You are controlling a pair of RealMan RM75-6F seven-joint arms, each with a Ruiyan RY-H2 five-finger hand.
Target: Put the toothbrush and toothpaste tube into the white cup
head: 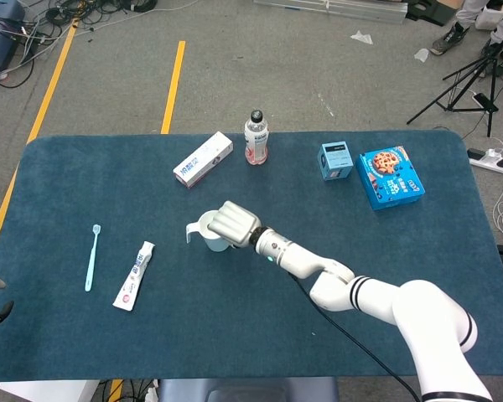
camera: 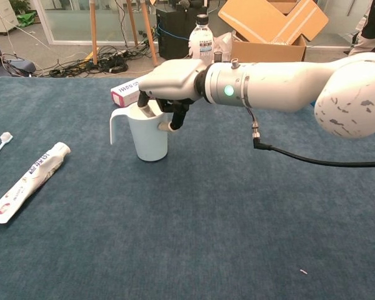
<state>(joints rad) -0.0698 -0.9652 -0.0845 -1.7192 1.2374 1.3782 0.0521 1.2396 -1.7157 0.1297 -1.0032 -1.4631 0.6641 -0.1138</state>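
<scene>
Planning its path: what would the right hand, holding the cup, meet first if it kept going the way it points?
Probably the white box; the right hand with the cup points toward it, bare cloth between.

One white cup (head: 211, 232), one toothbrush (head: 91, 257), one toothpaste tube (head: 135, 275), one bottle (head: 256, 138), three boxes (head: 204, 159).

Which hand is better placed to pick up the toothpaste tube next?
Probably the left: the right hand is occupied gripping the white plastic cup by its rim, and the white toothpaste tube lies on the table's left side. The left hand itself is not in view.
</scene>
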